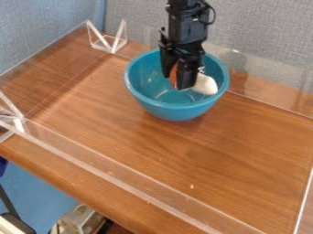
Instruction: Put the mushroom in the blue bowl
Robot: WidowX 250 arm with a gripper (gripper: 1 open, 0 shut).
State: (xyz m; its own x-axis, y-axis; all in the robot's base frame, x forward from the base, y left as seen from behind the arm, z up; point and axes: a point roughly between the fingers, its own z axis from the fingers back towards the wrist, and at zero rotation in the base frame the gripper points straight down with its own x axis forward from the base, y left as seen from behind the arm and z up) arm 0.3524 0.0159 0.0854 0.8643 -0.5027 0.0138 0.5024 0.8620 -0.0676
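Note:
The teal-blue bowl (153,96) sits at the back middle of the wooden table. My black gripper (184,79) points straight down into the bowl, over its right half. Its fingers are shut on the mushroom (206,86), whose cream-white stem sticks out to the right of the fingers, near the bowl's inner right wall. An orange-brown bit of the cap shows between the fingers. I cannot tell whether the mushroom touches the bowl.
A clear acrylic wall (73,151) rims the table (184,155) on all sides. Clear triangular brackets stand at the back left (108,38) and the left edge (10,117).

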